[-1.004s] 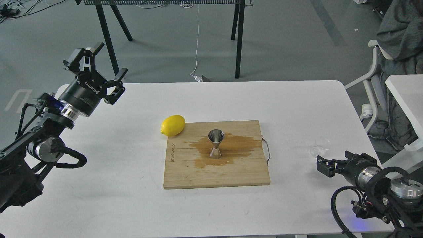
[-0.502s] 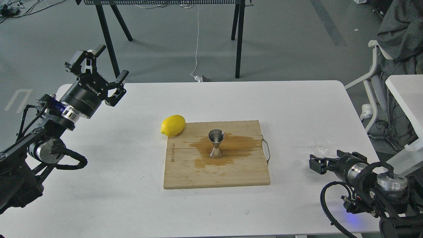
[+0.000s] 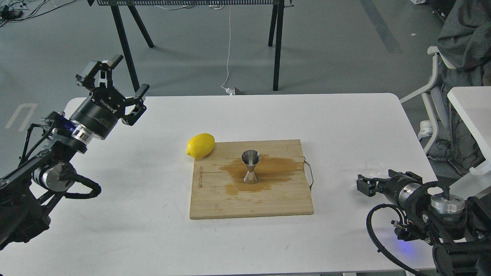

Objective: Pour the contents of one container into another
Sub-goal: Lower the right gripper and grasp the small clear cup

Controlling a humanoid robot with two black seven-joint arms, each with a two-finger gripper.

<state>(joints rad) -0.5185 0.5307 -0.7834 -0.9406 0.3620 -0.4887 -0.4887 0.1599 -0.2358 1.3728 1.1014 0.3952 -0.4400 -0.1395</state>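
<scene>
The steel jigger [image 3: 251, 166] stands upright in the middle of the wooden cutting board [image 3: 284, 203], in a brown puddle of spilled liquid [image 3: 276, 166]. The small clear glass cup [image 3: 374, 167] sits on the white table [image 3: 153, 230] to the right of the board, just beyond my right gripper [image 3: 365, 184]. That gripper is low, dark and small in the head view; it does not hold the cup, and its fingers are open. My left gripper [image 3: 129, 73] hangs open and empty above the table's far left corner, well away from both containers.
A yellow lemon [image 3: 200, 145] lies against the board's far left corner. A metal handle [image 3: 310, 174] sticks out of the board's right side. A second white table [image 3: 470, 111] and a chair with dark cloth stand at the right.
My right arm has slid left along the table's right edge, the gripper passing in front of the glass cup. My left gripper has sunk slightly. Cup, jigger and lemon stayed put.
</scene>
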